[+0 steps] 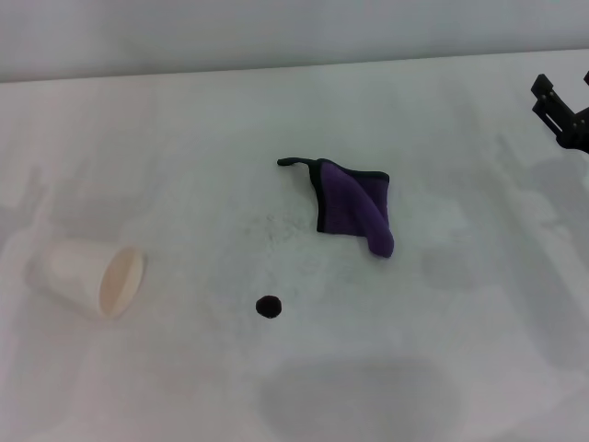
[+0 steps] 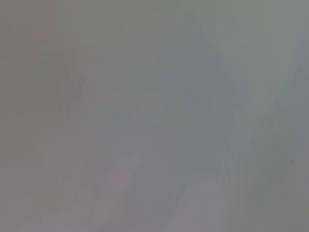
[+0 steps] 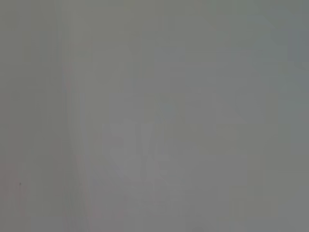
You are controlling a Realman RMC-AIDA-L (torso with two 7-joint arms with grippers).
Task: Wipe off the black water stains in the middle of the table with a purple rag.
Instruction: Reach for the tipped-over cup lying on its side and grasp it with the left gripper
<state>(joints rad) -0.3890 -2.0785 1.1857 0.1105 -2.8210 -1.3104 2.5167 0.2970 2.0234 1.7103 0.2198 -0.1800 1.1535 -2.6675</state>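
The purple rag (image 1: 354,210), folded, with black edging and a thin black loop tail at its far left corner, lies in the middle of the white table (image 1: 184,138). The black water stain (image 1: 268,306), a small round blot, sits on the table nearer to me and to the left of the rag. My right gripper (image 1: 563,112) shows at the far right edge, well away from the rag, holding nothing. My left gripper is out of view. Both wrist views show only plain grey surface.
A white paper cup (image 1: 90,276) lies on its side at the left of the table, mouth facing right. The table's far edge (image 1: 294,66) meets a pale wall.
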